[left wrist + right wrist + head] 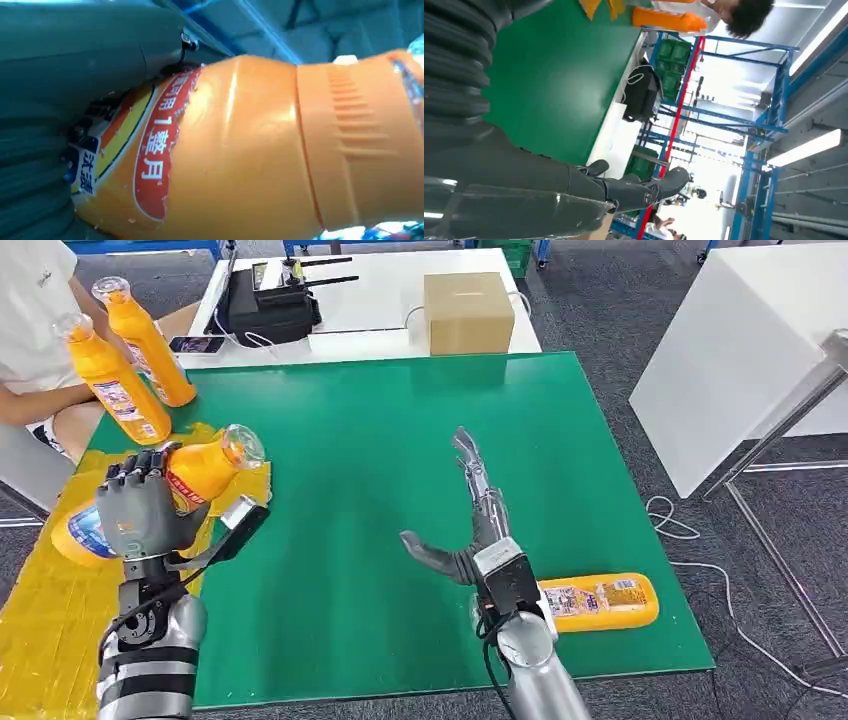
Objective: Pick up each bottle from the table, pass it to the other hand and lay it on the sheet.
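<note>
In the head view, the left hand (pixel 140 508) is sitting nearest, at the lower left of the frame, wrapping its fingers around the body of an orange bottle (pixel 195 472) and holding it tilted over the yellow sheet (pixel 55 610), neck pointing up and to the right. The right hand (pixel 470 525) is standing at centre, fingers spread and gripping nothing, over the green surface (pixel 370 430). A second bottle (pixel 600 601) is lying on its side at the lower right, just beside the right wrist. At the upper left a person is sitting behind two more bottles (pixel 125 350) standing upright at the surface's edge.

In the left wrist view, the held bottle (pixel 240 145) is pressing close against the grey thumb (pixel 90 50), its label torn and wrinkling. The plastic looks glossy and stiff, so it is likely slippery; the ridged band near the neck would probably offer better purchase than the smooth belly. Whether it is full I cannot tell, so its weight is uncertain.

In the right wrist view, the right hand's dark fingers (pixel 639 187) are stretching out free above the green surface (pixel 559 85), with an orange bottle (pixel 664 20) showing at the top centre.

For the lying bottle, gripping mid-body across the label seems safest, since a round one may roll.
</note>
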You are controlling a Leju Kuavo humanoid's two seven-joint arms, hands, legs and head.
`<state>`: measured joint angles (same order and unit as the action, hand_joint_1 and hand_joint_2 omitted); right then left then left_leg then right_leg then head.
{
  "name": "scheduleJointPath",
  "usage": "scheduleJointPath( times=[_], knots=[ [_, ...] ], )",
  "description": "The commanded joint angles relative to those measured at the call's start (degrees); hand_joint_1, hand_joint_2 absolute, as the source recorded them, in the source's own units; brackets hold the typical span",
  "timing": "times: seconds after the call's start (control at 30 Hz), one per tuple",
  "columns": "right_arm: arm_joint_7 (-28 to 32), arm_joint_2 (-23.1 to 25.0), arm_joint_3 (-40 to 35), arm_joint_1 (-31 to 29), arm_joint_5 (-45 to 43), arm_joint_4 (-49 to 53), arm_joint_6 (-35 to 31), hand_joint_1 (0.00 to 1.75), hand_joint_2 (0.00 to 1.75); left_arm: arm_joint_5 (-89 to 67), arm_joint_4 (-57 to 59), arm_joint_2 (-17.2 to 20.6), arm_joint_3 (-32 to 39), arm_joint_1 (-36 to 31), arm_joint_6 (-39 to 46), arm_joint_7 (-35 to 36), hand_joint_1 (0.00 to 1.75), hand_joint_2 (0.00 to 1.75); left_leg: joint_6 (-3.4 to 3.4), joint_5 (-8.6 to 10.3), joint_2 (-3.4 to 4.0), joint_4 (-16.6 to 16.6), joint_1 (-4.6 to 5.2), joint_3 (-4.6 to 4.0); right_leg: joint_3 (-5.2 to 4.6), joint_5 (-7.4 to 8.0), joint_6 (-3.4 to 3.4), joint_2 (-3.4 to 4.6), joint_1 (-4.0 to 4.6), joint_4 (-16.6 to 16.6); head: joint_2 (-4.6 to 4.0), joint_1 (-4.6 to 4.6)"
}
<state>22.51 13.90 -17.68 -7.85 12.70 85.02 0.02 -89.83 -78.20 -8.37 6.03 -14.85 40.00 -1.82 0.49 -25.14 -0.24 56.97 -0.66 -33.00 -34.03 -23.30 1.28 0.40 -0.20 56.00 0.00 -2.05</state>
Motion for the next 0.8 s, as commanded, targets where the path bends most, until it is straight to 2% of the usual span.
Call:
scheduleJointPath(
  times=[0.03,0.07,0.2,0.23,0.27,0.3,0.33,0.37,0.4,0.43,0.47,0.53,0.57,0.6,0.63,0.73,0.77,0.8],
  knots=[
    [0.7,-3.9,2.8,-1.9,-1.3,-2.7,2.0,0.00,1.75,-0.2,22.7,13.1,-25.2,-7.7,0.0,13.2,1.75,1.75,0.04,0.02,-0.33,-0.1,0.01,0.22,0.37,-0.08,0.03,-0.34,0.00,-0.1,0.00,0.09],
    [0.8,-4.0,2.9,-2.0,-1.2,-2.8,2.1,0.00,1.75,-0.2,24.3,13.4,-24.9,-8.4,0.0,12.7,1.75,1.75,0.04,0.03,-0.50,-0.1,-0.03,0.29,0.54,-0.11,0.03,-0.52,0.05,-0.2,0.00,0.07],
    [0.7,-4.3,2.8,-2.5,-1.7,-3.3,2.9,0.00,1.75,-0.2,30.9,14.5,-32.4,-10.6,0.0,18.6,1.75,1.75,0.02,0.02,-0.16,-0.1,0.06,0.14,0.27,-0.03,0.02,-0.17,-0.04,-0.1,0.00,0.09],
    [0.7,-4.3,2.7,-2.6,-1.9,-3.5,3.0,0.00,1.75,-0.2,32.3,14.2,-32.9,-10.9,0.0,18.9,1.75,1.75,0.03,-0.08,-0.17,-0.1,0.00,0.44,0.61,-0.11,0.02,-0.22,0.03,-0.2,0.00,0.04],
    [0.9,-4.4,2.7,-2.7,-2.3,-3.9,3.3,0.00,1.75,0.3,35.7,13.0,-31.0,-11.3,0.0,18.2,1.75,1.75,0.02,0.01,-0.20,-0.1,0.07,0.23,0.38,-0.06,0.02,-0.23,-0.06,-0.1,0.00,0.07],
    [0.9,-4.5,2.7,-2.8,-2.4,-4.0,3.4,0.00,1.75,-0.2,36.5,14.4,-32.6,-12.0,0.0,20.7,1.75,1.75,0.01,-0.04,-0.20,-0.1,0.05,0.37,0.52,-0.10,0.01,-0.26,-0.02,-0.1,0.00,0.07],
    [1.1,-4.7,2.3,-3.1,-2.5,-4.3,3.7,0.00,1.75,-0.2,40.7,15.8,-38.0,-14.0,0.0,26.2,1.75,1.75,0.00,-0.04,-0.13,-0.1,0.03,0.35,0.48,-0.06,0.00,-0.18,-0.02,-0.1,0.00,0.05],
    [1.1,-4.8,2.3,-3.2,-2.6,-4.4,3.7,0.00,1.75,0.6,41.7,15.0,-34.1,-13.6,0.0,24.9,1.75,1.75,0.00,-0.01,-0.11,-0.1,0.06,0.22,0.34,-0.04,0.01,-0.15,-0.05,-0.1,0.00,0.04],
    [0.8,-5.0,2.3,-3.3,-3.2,-4.6,3.9,0.00,1.75,-0.2,45.5,15.5,-33.7,-14.8,0.0,27.1,1.75,1.75,-0.01,-0.11,-0.10,-0.1,0.00,0.51,0.64,-0.12,-0.02,-0.17,0.02,-0.2,0.00,0.07],
    [0.8,-5.1,2.4,-3.3,-3.4,-4.6,4.0,0.00,1.75,-0.2,46.6,15.8,-28.5,-14.4,0.0,24.8,1.75,1.75,0.01,-0.01,-0.09,-0.1,0.03,0.19,0.32,-0.02,0.01,-0.10,-0.04,-0.1,0.00,0.07],
    [0.8,-5.1,2.5,-3.3,-3.6,-4.6,4.1,0.00,1.75,-0.2,48.7,16.0,-26.1,-14.8,0.0,24.7,1.75,1.75,0.00,-0.06,0.01,-0.1,-0.01,0.34,0.44,-0.04,-0.01,-0.04,0.01,-0.1,0.00,0.04],
    [0.8,-4.9,2.2,-3.6,-3.6,-4.8,4.1,0.00,1.75,-0.2,48.9,17.6,-26.2,-15.2,0.0,27.3,1.71,1.75,-0.01,-0.04,0.13,-0.1,0.00,0.18,0.25,0.02,0.00,0.12,0.00,-0.1,0.00,0.09],
    [0.7,-4.7,1.9,-3.7,-3.6,-4.9,4.1,0.00,1.75,-0.2,48.2,18.9,-27.9,-15.1,0.0,30.7,1.47,1.75,-0.01,-0.09,0.20,-0.1,-0.03,0.29,0.34,0.00,-0.02,0.16,0.03,-0.1,0.00,0.04],
    [0.6,-4.6,1.8,-3.7,-3.6,-5.0,4.1,0.00,1.75,-0.2,48.2,19.2,-28.1,-15.1,0.0,31.4,0.49,1.75,-0.01,-0.07,0.19,0.0,-0.02,0.20,0.25,0.00,-0.02,0.15,0.02,0.0,0.00,0.04],
    [0.4,-4.5,1.6,-3.8,-3.6,-5.2,3.9,0.00,1.75,-0.2,47.2,20.1,-30.5,-15.0,0.0,34.2,0.26,1.75,-0.01,-0.03,0.13,0.0,-0.03,0.09,0.14,0.01,-0.01,0.16,0.02,0.0,0.00,0.06],
    [0.4,-4.5,1.6,-3.8,-3.6,-5.2,3.9,0.00,1.75,-0.2,47.2,20.1,-30.5,-15.0,0.0,34.2,0.26,1.75,0.01,-0.03,0.03,0.0,-0.04,0.09,0.16,-0.02,0.01,0.06,0.04,0.0,0.00,0.04],
    [0.4,-4.5,1.6,-3.8,-3.6,-5.2,3.9,0.00,1.75,-0.2,47.2,20.1,-30.5,-15.0,0.0,34.2,0.00,1.75,0.01,-0.08,0.02,0.0,-0.07,0.19,0.29,-0.06,0.00,0.04,0.09,0.0,0.00,0.07],
    [0.4,-4.6,1.5,-3.7,-3.6,-5.3,3.8,0.00,1.75,-0.2,45.5,20.5,-31.8,-14.6,0.0,36.4,0.00,1.75,0.02,-0.06,0.02,0.0,-0.06,0.15,0.25,-0.05,0.01,0.05,0.07,0.0,0.00,0.07]
  ],
)
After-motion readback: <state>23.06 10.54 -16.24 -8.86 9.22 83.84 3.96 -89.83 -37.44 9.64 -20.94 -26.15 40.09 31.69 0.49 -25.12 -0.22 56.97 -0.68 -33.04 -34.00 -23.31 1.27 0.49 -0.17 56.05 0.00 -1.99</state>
